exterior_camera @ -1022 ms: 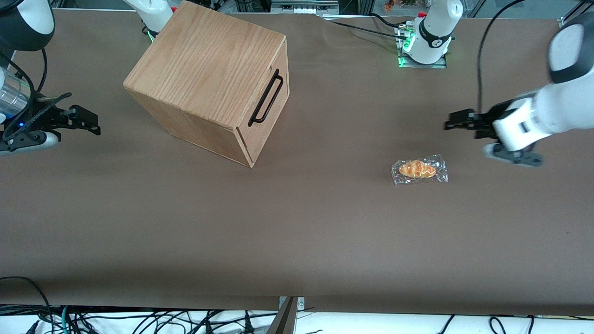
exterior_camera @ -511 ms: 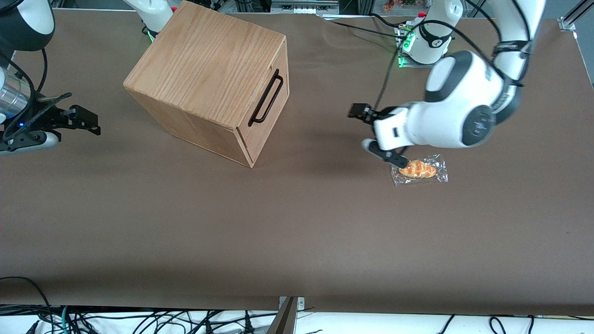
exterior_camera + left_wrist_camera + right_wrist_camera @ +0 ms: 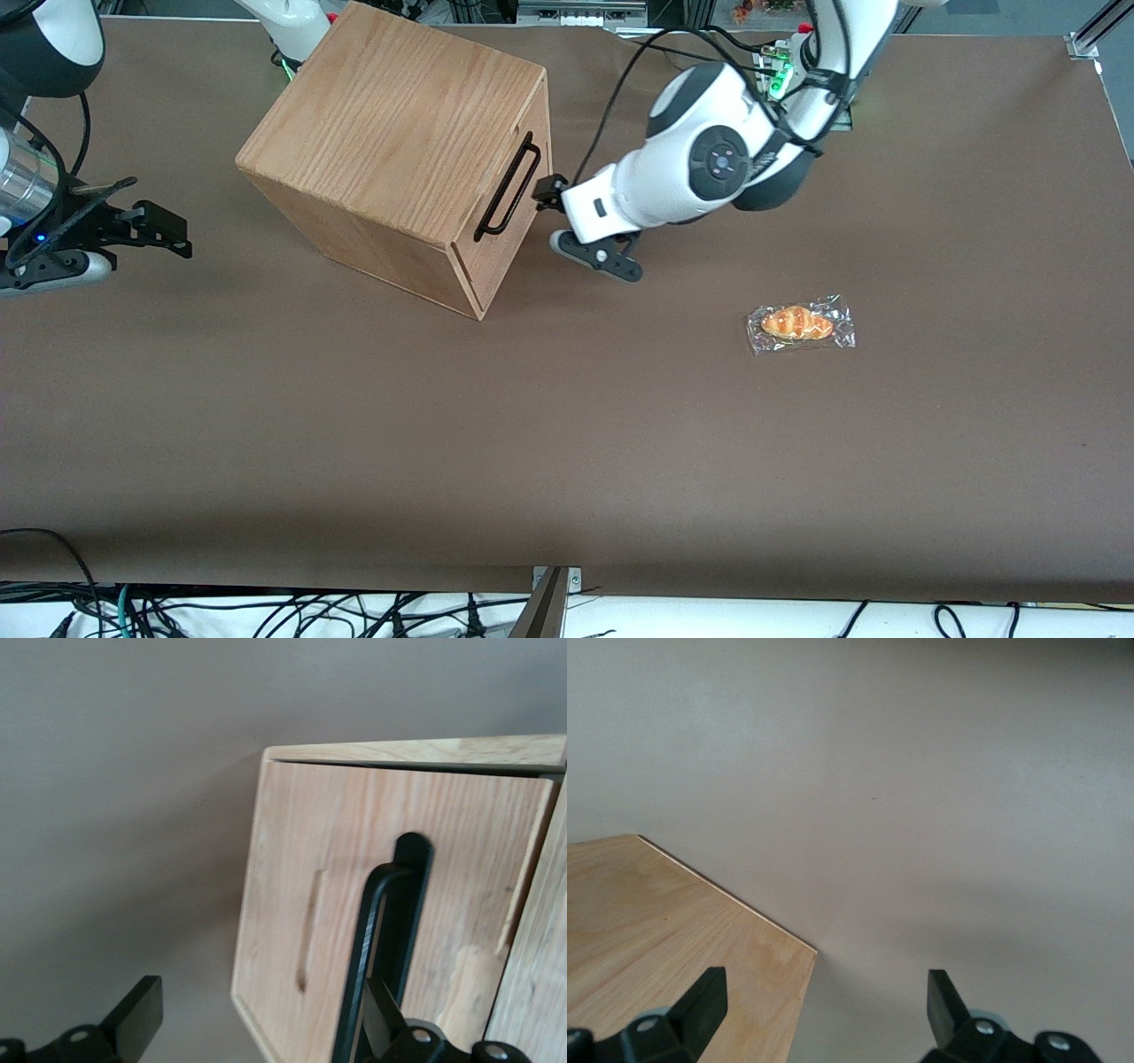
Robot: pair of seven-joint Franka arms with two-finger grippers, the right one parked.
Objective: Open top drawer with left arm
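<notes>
The wooden box [image 3: 399,133] stands on the brown table, turned at an angle. Its top drawer [image 3: 523,208] looks flush with the box, and the long black bar handle [image 3: 508,188] runs along its front. The left arm [image 3: 700,173] reaches in front of the drawer. Its gripper [image 3: 551,220] is open, just in front of the handle and not touching it. In the left wrist view the drawer front [image 3: 310,859] and handle [image 3: 372,957] take up the right side of the frame. The gripper [image 3: 257,1019] is open there too, and one of its fingers [image 3: 383,1017] lies right beside the bar, with nothing held.
A bread roll in a clear wrapper [image 3: 800,323] lies on the table toward the working arm's end, nearer the front camera than the gripper. The arm's base [image 3: 811,80] stands at the table's back edge. The right wrist view shows a corner of the box top [image 3: 664,930].
The left arm has swept from the working arm's end of the table, over the bread roll, to the front of the drawer. The gripper has stayed open. The box has not moved.
</notes>
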